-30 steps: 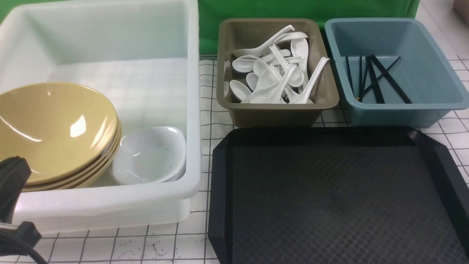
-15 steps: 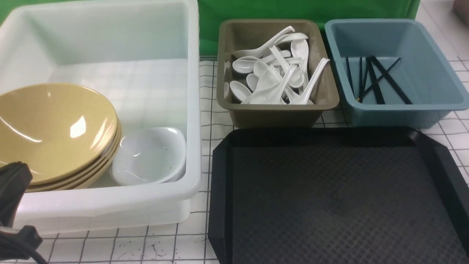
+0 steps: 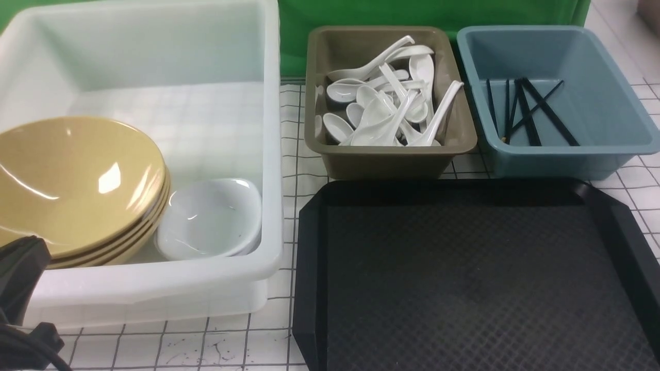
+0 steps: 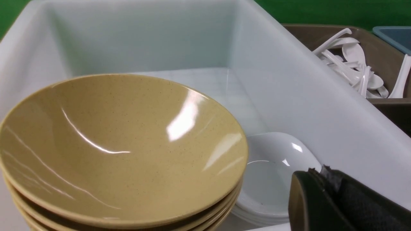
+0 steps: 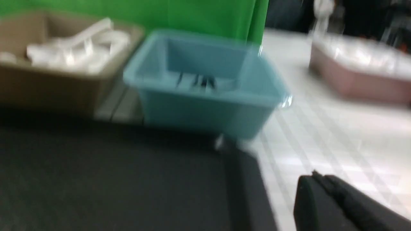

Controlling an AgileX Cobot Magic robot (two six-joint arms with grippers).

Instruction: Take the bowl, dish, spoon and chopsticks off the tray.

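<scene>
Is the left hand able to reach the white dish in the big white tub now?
Probably yes. The left hand, shut, sits at the tub's near left corner, to the left of the white dish, which lies uncovered next to the bowls; the bowls and the low tub wall stand between them.

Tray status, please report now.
Both claws shut, holding nothing. Tray bare; bowl and dish in white tub. Nothing in the way.

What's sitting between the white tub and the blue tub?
In the front view, the olive-brown tub, full of white spoons, stands between the white tub and the blue tub.
</scene>
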